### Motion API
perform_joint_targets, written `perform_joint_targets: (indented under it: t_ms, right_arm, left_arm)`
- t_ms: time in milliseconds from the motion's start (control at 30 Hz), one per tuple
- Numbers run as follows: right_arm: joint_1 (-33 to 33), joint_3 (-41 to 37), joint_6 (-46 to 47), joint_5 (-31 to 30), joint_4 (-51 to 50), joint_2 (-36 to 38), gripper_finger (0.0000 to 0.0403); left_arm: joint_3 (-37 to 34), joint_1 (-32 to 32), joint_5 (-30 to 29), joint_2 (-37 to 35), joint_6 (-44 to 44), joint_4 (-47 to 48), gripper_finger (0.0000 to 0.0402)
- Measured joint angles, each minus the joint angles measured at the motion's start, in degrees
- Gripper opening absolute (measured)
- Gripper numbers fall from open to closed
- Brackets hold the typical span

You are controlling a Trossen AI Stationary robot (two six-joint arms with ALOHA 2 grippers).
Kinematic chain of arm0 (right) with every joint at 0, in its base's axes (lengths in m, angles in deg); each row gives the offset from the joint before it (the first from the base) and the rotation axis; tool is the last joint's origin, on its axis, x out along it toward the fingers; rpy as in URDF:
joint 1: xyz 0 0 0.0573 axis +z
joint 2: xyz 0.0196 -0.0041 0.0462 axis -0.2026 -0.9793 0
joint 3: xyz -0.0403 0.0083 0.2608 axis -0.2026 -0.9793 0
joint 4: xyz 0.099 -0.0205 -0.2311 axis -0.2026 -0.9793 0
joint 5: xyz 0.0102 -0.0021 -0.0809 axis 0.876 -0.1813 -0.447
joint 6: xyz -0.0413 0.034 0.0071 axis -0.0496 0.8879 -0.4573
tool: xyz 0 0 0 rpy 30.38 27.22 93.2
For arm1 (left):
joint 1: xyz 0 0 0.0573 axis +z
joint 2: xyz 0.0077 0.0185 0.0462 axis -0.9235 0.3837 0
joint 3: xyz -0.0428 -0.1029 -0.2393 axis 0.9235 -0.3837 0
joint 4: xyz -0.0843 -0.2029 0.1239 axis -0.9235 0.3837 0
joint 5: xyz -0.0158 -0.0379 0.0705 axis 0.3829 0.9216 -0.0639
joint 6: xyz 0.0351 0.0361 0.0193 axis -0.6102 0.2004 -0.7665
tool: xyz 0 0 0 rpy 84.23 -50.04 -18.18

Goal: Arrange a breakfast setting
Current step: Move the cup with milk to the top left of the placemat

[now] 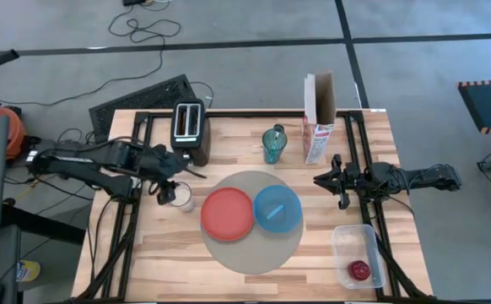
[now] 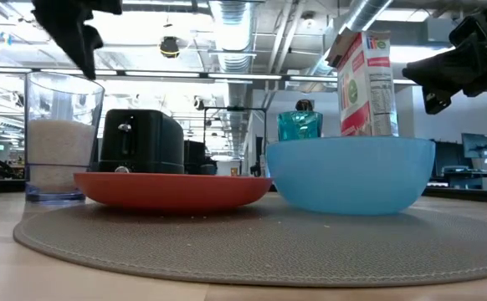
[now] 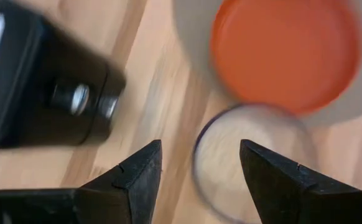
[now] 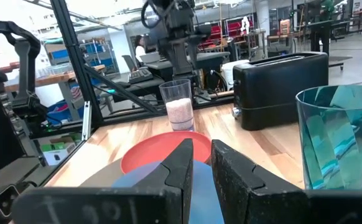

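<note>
Mat (image 1: 251, 253): round, grey-beige, finely woven; lies flat in the middle of the wooden table (image 1: 161, 262).
Plate (image 1: 227, 213): red-orange, round, shallow, smooth; on the left half of the mat.
Bowl (image 1: 277, 209): blue, round, smooth-walled; on the right half of the mat, just beside the plate.
Glass (image 1: 180, 197): small, clear, cylindrical, with pale grainy filling in its lower part; stands upright on bare wood just left of the mat.
Tumbler (image 1: 273, 144): teal, translucent, faceted; upright on the far side of the table, beyond the mat.
Fruit (image 1: 359, 270): small, red, roundish; lies in a clear square plastic tub (image 1: 357, 241) at the near right corner.
Toaster (image 1: 190, 131): black, boxy, two slots; far left of the mat.
Box (image 1: 319, 127): red-and-white carton, top flap open; stands far right, near the tumbler.
Left gripper (image 3: 199, 171): above the glass, a little to its left; dark wedge-shaped fingers (image 3: 137, 177) spread apart, the glass rim showing between them, nothing gripped.
Right gripper (image 1: 331, 179): hovers over the right side of the table, right of the bowl; fingers (image 4: 180, 163) nearly together with a slim gap, holding nothing.
</note>
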Motion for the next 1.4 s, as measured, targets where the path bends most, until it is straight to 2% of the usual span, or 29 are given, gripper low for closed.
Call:
perform_joint_targets:
  t_ms: [567, 733, 900, 1167, 1400]
  right_arm:
    - [0.0, 0.1, -0.7, 0.0, -0.9, 0.0, 0.0085]
    - [0.0, 0.1, -0.6, 0.0, -1.0, 0.0, 0.0085]
    - [0.0, 0.1, -0.6, 0.0, -1.0, 0.0, 0.0085]
    - [0.0, 0.1, -0.6, 0.0, -1.0, 0.0, 0.0085]
    - [0.0, 0.1, -0.6, -0.1, -1.0, 0.0, 0.0085]
  left_arm:
    - [0.0, 1.7, 0.6, 11.8, -5.8, 0.6, 0.0203]
    - [0.0, 3.5, 4.8, 15.0, -8.4, -0.2, 0.0200]
    - [-0.1, 4.2, 6.7, 17.5, -10.7, -0.1, 0.0152]
    - [-0.1, 4.2, 7.5, 17.7, -12.1, -0.1, 0.0019]
    - [0.4, 4.5, 8.7, 17.6, -11.8, 0.0, 0.0003]
